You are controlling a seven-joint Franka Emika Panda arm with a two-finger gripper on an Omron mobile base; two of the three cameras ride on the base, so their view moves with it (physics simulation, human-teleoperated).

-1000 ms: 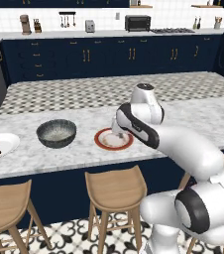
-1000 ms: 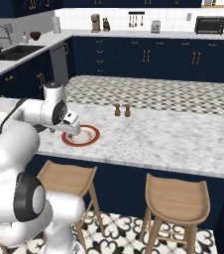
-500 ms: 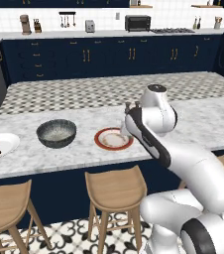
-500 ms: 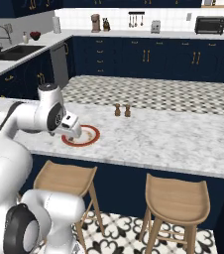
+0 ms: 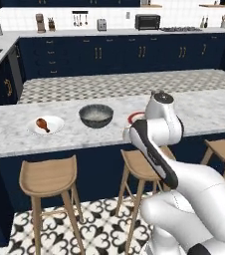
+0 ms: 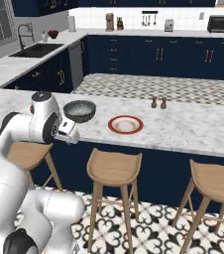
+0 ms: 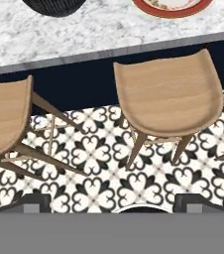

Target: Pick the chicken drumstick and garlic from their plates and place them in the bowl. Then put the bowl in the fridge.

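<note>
The dark speckled bowl stands on the marble island counter. To its left the chicken drumstick lies on the white plate. On the bowl's right is the red-rimmed plate, half hidden by my arm in the left base view. The garlic is hidden from view and the fridge is out of view. My gripper hangs open and empty in front of the counter edge, below the bowl, looking down at the stools.
Wooden stools stand along the island's front over a patterned tile floor. Two small shakers sit at the counter's far side. A sink and dark blue cabinets line the back walls.
Both base views have shifted, so the base has driven. My arm has swung back from above the red-rimmed plate to the front of the counter. The gripper stays open.
</note>
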